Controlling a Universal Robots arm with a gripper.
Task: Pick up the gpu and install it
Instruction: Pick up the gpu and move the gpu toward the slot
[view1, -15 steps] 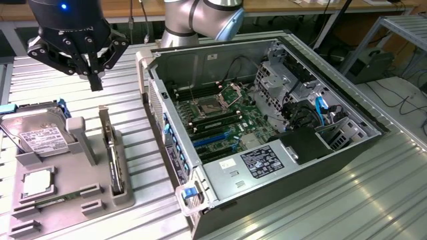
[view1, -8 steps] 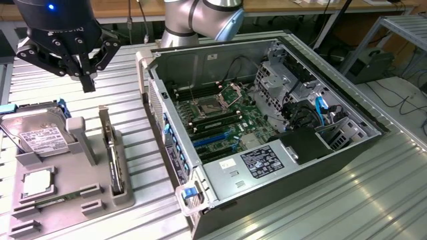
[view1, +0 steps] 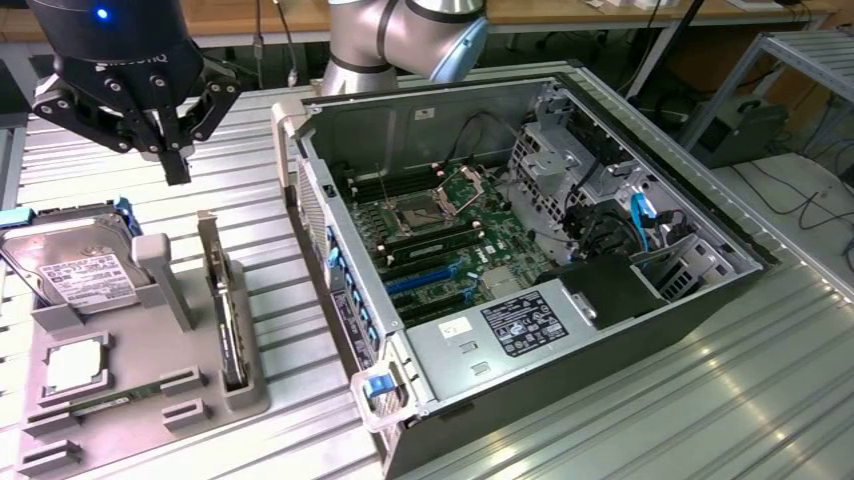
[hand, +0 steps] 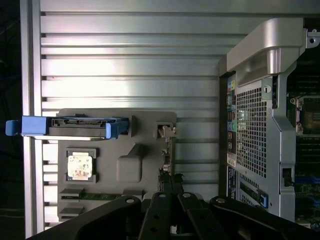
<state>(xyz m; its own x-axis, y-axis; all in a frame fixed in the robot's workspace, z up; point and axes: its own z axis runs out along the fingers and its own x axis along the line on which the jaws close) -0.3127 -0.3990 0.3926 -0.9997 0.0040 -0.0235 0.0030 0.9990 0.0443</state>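
pincer (view1: 176, 168) closed (empty) above gpu (view1: 224, 300)

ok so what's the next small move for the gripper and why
Probably open the gripper and bring it over the gpu. It is shut and empty, hanging clear of the card, which stands on edge in the grey tray.

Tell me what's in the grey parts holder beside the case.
The grey holder holds a hard drive, a processor chip, a memory stick and the gpu standing on edge. Its lower edge is hidden in the slot.
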